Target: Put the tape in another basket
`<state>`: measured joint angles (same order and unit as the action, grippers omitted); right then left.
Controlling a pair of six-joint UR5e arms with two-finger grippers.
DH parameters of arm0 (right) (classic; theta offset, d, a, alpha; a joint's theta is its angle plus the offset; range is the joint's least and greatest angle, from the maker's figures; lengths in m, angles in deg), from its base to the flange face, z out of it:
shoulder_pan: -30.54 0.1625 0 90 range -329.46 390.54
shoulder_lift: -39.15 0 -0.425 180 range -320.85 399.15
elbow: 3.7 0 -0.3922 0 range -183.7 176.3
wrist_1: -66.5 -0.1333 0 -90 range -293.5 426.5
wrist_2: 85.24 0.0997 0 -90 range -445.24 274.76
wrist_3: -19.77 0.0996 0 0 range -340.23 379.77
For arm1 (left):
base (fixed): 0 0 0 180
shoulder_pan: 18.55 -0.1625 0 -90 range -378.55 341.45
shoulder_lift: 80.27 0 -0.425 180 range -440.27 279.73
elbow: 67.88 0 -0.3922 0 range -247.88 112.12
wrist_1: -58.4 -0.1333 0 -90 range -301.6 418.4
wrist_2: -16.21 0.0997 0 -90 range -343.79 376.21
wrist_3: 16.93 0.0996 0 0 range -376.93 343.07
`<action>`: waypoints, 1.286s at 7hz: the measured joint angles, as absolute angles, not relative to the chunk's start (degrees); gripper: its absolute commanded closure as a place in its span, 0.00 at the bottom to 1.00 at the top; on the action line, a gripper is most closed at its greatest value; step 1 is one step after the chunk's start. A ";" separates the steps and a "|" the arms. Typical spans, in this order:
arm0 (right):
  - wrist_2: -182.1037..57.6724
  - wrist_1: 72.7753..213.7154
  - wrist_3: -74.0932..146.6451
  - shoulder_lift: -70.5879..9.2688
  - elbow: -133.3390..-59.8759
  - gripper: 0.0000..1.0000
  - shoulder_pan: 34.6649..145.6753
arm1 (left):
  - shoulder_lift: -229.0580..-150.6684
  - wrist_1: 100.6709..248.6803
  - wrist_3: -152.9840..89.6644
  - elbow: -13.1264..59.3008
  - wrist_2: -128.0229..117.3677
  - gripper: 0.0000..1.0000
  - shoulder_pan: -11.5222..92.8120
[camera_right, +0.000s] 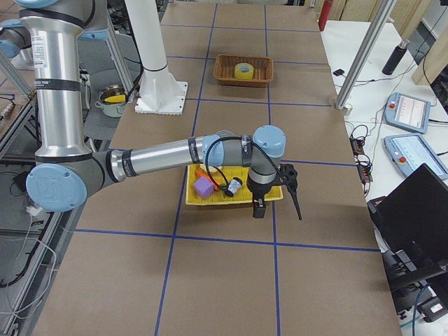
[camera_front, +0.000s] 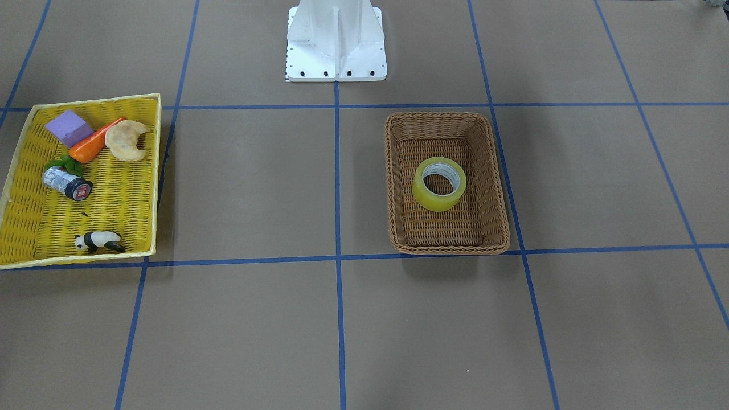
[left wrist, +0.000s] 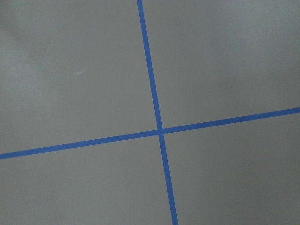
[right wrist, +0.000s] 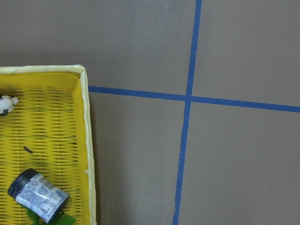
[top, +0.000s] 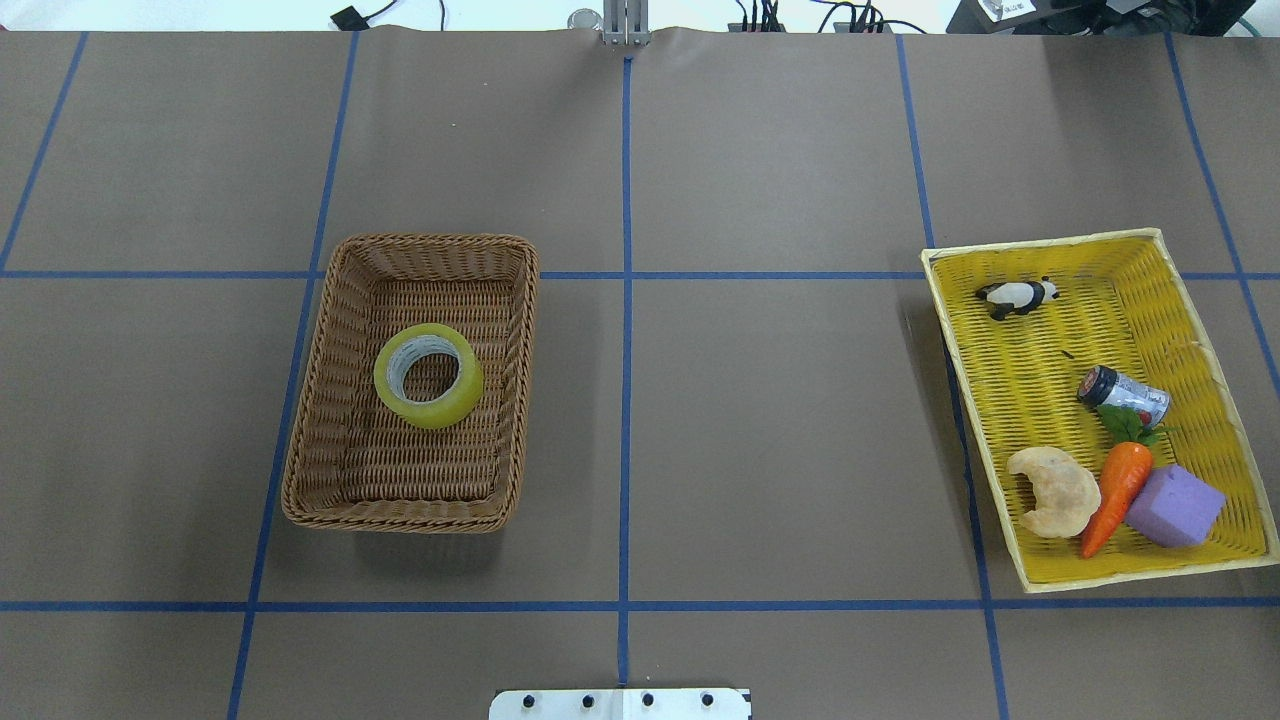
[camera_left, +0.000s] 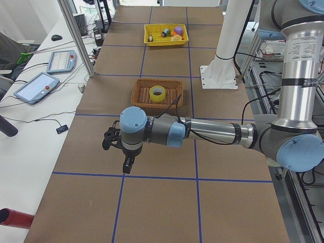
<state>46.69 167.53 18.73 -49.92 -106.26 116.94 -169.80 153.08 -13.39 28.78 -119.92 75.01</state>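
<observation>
brown table (top: 760, 420), tape (top: 429, 375) in basket (top: 310, 440)

Yellow tray (top: 1020, 380) holds panda (top: 1018, 297), can (top: 1124, 394), carrot (top: 1116, 495), croissant (top: 1055, 490), purple block (top: 1175, 506).

A long table (top: 760, 450) covered in brown paper, ruled into squares by blue grid lines (top: 626, 400), fills the middle. Along its far side runs a white bench (camera_left: 30, 126) with two teach pendants (camera_left: 62, 61) (lying face up) and a black laptop (camera_right: 413, 217). Aluminium posts (camera_left: 76, 35) rise at the table's edge. The light is even and the shadows soft.
</observation>
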 measured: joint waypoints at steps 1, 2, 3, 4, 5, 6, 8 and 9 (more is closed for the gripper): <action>46.69 167.55 18.72 -49.94 -106.19 0.00 116.94 | -169.67 153.00 -13.45 28.79 -119.96 0.02 75.06; 46.69 167.56 18.72 -49.96 -106.00 0.00 116.90 | -169.58 152.95 -13.45 28.65 -119.99 0.02 75.08; 46.69 167.55 18.72 -49.97 -105.75 0.00 116.88 | -169.57 152.95 -13.34 28.50 -120.14 0.02 75.08; 46.69 167.52 18.70 -49.97 -105.63 0.00 116.87 | -169.41 152.98 -13.23 28.43 -120.63 0.02 75.04; 46.67 167.50 18.66 -49.96 -105.62 0.00 116.85 | -169.04 153.02 -13.16 28.28 -121.37 0.02 75.02; 46.63 167.49 18.64 -49.93 -105.65 0.00 116.85 | -168.64 153.02 -13.13 28.36 -121.81 0.02 75.03; 46.54 167.49 18.61 -49.83 -105.69 0.00 116.85 | -168.00 152.99 -13.25 29.32 -121.77 0.02 75.21; 46.43 167.49 18.57 -49.82 -105.63 0.00 116.85 | -167.53 152.93 -13.30 30.03 -121.58 0.02 75.28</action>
